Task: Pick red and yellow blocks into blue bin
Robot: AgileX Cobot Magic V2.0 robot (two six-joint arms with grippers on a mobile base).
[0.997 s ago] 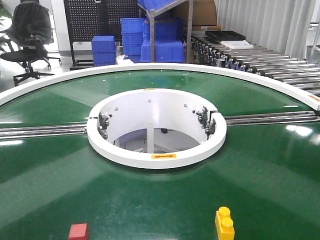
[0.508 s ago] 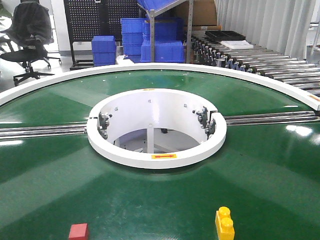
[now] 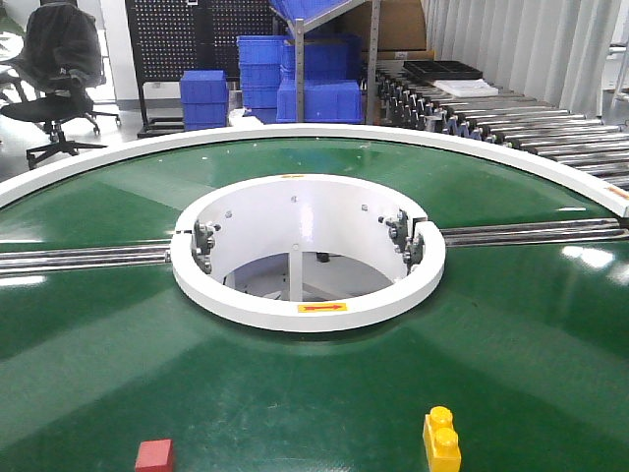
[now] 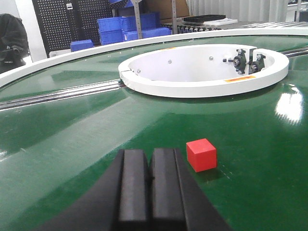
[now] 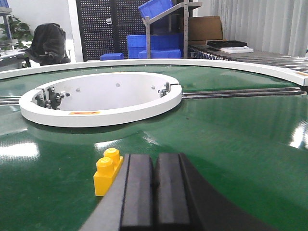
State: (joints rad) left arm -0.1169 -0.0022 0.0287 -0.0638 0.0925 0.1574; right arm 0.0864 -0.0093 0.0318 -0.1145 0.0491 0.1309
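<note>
Stacked blue crates (image 3: 260, 69) sit before a black pegboard (image 3: 167, 39) beside a metal shelf (image 3: 294, 69). An office chair (image 3: 59, 59) stands left, a roller conveyor (image 3: 511, 123) and pale curtains (image 3: 531, 39) right, under bright indoor light.

on my screens the bench (image 3: 511, 374) is a glossy deep green, with pale streaks of glare fanning across it. its outer rim (image 3: 314, 131) and the centre ring (image 3: 246, 313) are plain white, and the ring carries a small yellow label (image 3: 321, 308) with a red arrow. i see the red cube (image 3: 154, 455), solid and unmarked, and the yellow brick (image 3: 441, 441), bright all over. my left claw (image 4: 150, 161) and right claw (image 5: 154, 166) are matt black. behind them are blue crates (image 3: 319, 98) and a black pegboard (image 3: 162, 34) dotted with holes.
</note>
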